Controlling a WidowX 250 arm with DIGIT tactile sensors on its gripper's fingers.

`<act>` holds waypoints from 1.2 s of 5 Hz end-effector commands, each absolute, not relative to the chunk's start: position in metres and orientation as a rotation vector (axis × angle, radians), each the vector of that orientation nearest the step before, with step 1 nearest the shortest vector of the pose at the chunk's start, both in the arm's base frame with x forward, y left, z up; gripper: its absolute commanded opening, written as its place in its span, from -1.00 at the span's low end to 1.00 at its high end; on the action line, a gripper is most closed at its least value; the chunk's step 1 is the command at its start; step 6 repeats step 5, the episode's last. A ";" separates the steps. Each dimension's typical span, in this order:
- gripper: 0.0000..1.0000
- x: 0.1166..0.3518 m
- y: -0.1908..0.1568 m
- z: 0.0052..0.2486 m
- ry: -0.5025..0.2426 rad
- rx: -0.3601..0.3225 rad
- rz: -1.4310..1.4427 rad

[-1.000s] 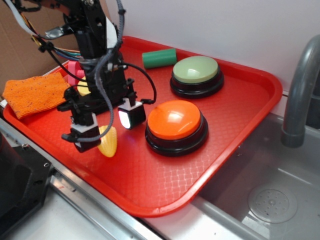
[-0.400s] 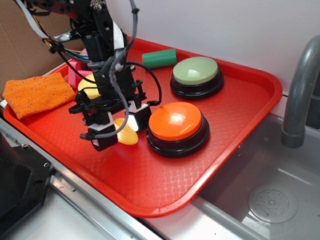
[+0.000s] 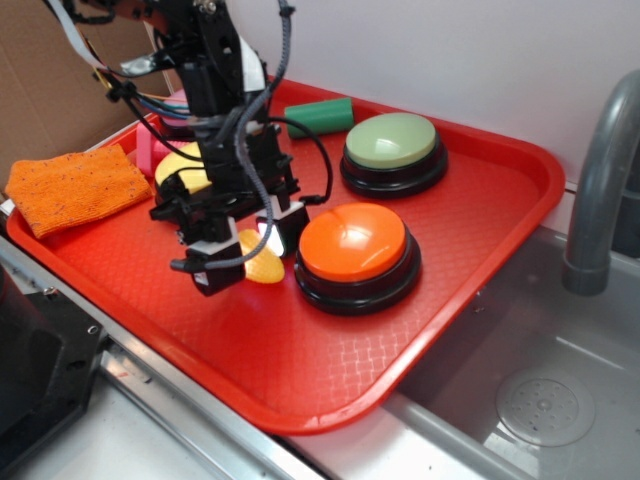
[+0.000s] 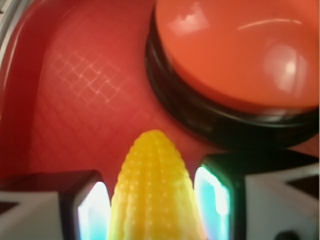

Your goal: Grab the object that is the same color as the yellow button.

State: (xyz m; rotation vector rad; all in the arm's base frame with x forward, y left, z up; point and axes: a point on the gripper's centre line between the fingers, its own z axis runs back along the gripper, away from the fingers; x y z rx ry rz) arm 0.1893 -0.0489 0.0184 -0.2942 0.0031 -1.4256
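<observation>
The small yellow toy corn cob [image 3: 266, 271] sits between my gripper's [image 3: 250, 255] two fingers, just left of the orange-domed button [image 3: 352, 240]. In the wrist view the ridged cob [image 4: 155, 185] fills the gap in my gripper [image 4: 155, 210], both lit pads pressing its sides, tip pointing at the orange button [image 4: 240, 50]. The yellow button [image 3: 186, 166] stands behind the arm at the tray's back left, mostly hidden.
All lies on a red tray [image 3: 530, 190]. A pale green-domed button [image 3: 390, 140] and a green cylinder [image 3: 318, 117] are at the back. An orange cloth [image 3: 70, 188] lies far left, a pink object [image 3: 148, 152] beside it. A sink [image 3: 540, 400] and faucet [image 3: 600, 180] are to the right.
My gripper has closed around the corn cob and shifted slightly right and back towards the orange button, nudging the cob with it from its earlier spot nearer the tray's front.
</observation>
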 end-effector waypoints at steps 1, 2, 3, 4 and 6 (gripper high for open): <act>-1.00 0.196 -0.042 0.086 -0.068 -0.189 -1.046; -1.00 0.200 -0.043 0.135 -0.031 -0.180 -0.793; -1.00 0.197 -0.041 0.166 -0.033 -0.170 -0.543; -1.00 0.193 -0.035 0.181 -0.056 -0.167 -0.293; -1.00 0.194 -0.031 0.186 0.011 -0.108 -0.052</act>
